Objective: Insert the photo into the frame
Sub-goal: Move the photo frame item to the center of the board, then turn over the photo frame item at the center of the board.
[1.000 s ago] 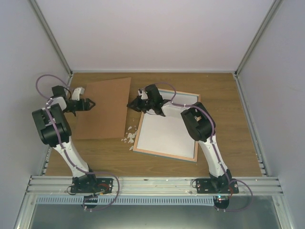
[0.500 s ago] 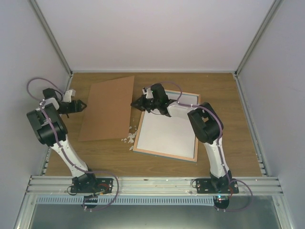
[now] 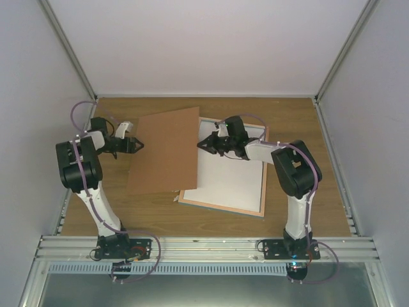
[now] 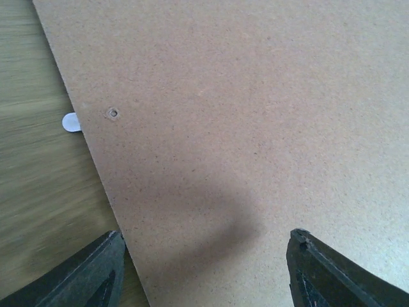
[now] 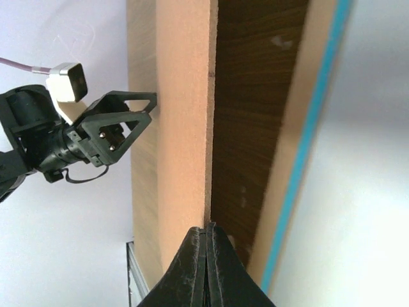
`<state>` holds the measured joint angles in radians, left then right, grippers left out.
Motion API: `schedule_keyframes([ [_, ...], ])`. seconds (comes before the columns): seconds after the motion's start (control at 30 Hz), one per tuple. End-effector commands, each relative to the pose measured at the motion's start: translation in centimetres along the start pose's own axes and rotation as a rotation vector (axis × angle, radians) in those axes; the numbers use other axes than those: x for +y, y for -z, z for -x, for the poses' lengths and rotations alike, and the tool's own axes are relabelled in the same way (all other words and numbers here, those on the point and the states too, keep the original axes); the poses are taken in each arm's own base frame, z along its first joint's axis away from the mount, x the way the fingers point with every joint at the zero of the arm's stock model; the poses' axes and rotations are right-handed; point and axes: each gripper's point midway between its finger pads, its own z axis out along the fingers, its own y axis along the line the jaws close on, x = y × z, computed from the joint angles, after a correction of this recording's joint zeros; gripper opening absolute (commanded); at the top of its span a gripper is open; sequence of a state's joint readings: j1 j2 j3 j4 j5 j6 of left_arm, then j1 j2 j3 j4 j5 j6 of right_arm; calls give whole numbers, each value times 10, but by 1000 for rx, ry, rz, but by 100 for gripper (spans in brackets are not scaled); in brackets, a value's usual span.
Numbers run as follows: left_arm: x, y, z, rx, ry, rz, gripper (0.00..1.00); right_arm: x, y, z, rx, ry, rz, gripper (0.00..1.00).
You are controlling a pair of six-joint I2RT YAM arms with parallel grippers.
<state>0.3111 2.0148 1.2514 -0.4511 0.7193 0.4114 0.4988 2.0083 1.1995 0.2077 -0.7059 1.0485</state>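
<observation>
The frame [image 3: 220, 206] lies face down right of centre, its teal strip [image 5: 305, 144] beside a white sheet [image 3: 230, 176] that fills it. The photo is hidden; no balloon picture shows. A brown backing board [image 3: 163, 150] lies tilted, its right edge raised over the frame's left side. My right gripper [image 3: 203, 144] is shut on that thin edge [image 5: 208, 220]. My left gripper [image 3: 137, 146] is open at the board's left edge [image 4: 206, 256]: one finger over the bare table, the other over the board [image 4: 255, 115].
White scraps [image 3: 175, 190] lie by the frame's near left corner. A small white tab [image 4: 71, 121] pokes out from under the board, near a small hole [image 4: 113, 113]. Enclosure walls stand close on the left, right and far sides of the wooden table [image 3: 319, 192].
My right gripper has moved right, drawing the board over the frame's left side. My left gripper has followed to the right along the board's left edge, its jaws a little narrower.
</observation>
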Motion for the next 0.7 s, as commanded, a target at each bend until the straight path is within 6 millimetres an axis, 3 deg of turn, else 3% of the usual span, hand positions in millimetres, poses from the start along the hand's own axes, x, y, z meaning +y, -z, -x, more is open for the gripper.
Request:
schedule_keyframes([
  [0.0, -23, -20, -32, 96, 49, -54, 70, -7, 20, 2, -15, 77, -18, 1],
  [0.13, -28, -26, -34, 107, 52, -66, 70, -40, 20, 0, 5, 45, -67, 8],
  [0.27, -32, -31, -38, 118, 53, -73, 69, -55, 14, 0, 21, 24, -81, 20],
  [0.47, -31, -31, -38, 119, 49, -70, 69, -66, 10, -3, 34, 5, -106, 53],
  [0.67, -30, -33, -37, 117, 50, -73, 68, -65, 4, -4, 49, 0, -77, 50],
])
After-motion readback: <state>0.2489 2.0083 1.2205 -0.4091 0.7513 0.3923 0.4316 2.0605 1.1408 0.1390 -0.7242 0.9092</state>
